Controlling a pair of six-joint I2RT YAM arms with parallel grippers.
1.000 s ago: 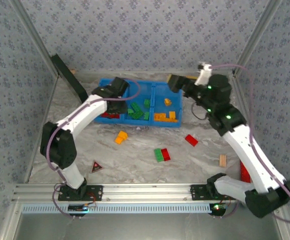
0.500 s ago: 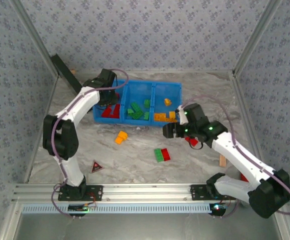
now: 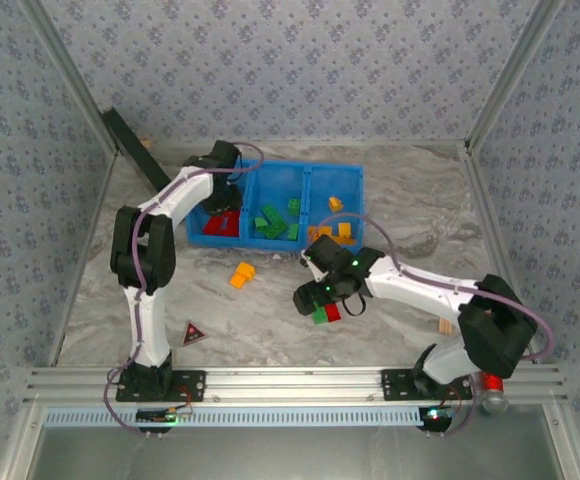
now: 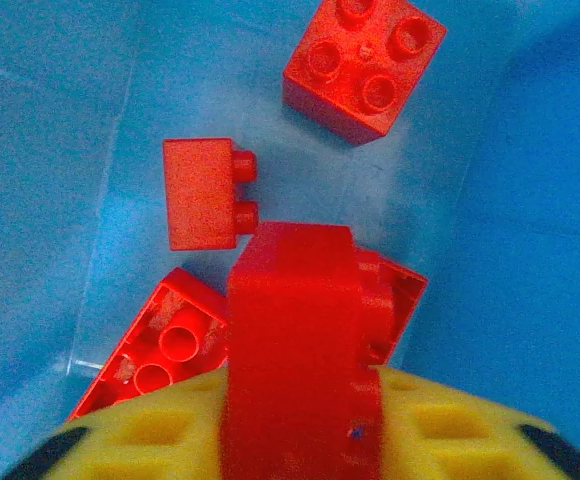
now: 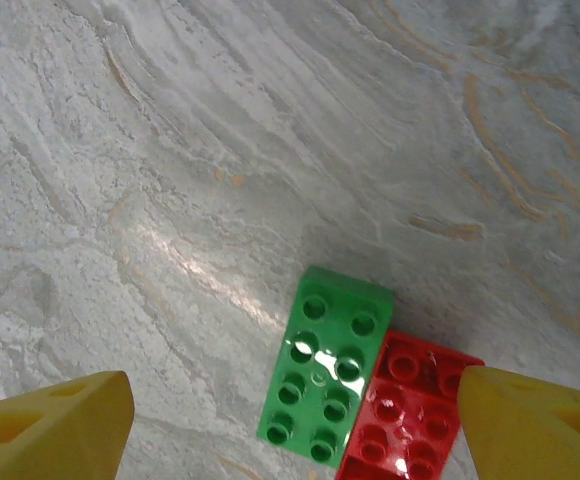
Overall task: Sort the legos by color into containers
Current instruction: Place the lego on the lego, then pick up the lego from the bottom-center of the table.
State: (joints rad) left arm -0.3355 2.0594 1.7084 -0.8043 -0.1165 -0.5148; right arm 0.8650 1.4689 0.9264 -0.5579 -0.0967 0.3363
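SCENE: Two arms sort toy bricks by colour over a marble-look table [image 3: 410,190]. A blue bin [image 3: 320,172] sits upper centre of the overhead frame.
BIN: 3 compts side by side. Reds are at frame-left, greens [image 3: 275,222] in the mid compt, oranges [image 3: 330,232] at frame-right.
LEFT CLAW: The left claw [image 3: 226,196] is down inside the red compt. The wrist view shows a red brick [image 4: 300,340] upright btwn its yellow pads [image 4: 450,440], low centre of frame. Can't tell if the pads pinch it or stand clear of it.
BELOW IT: Other reds [image 4: 365,65] lie on the blue floor: one at top right of the wrist frame, one left of centre, one upside down at lower left.
RIGHT CLAW: The right claw [image 3: 310,298] hovers low at centre of the overhead frame. Its fingers [image 5: 60,420] are spread wide w/ nothing in them.
TARGET: A green brick [image 5: 325,370] and a loose red brick [image 5: 405,415] lie studs up on the table, long sides touching, lower centre of the wrist frame.
ALSO OUT: An orange brick [image 3: 241,274] lies left of centre overhead, near the bin but outside it.
STEP: Prob. a red drop-off on the left arm and an approach to a pick on the right.
NEXT, LEFT: Spread the pads fully, then lift straight up clear of the bin wall.
NEXT, RIGHT: Come down over one brick of the pair. They touch, so the fingers must close on one w/o dragging its neighbour. Green goes to the mid compt, red to frame-left.
PROGRESS: Looks late on; most bricks are binned, at least 3 are not.
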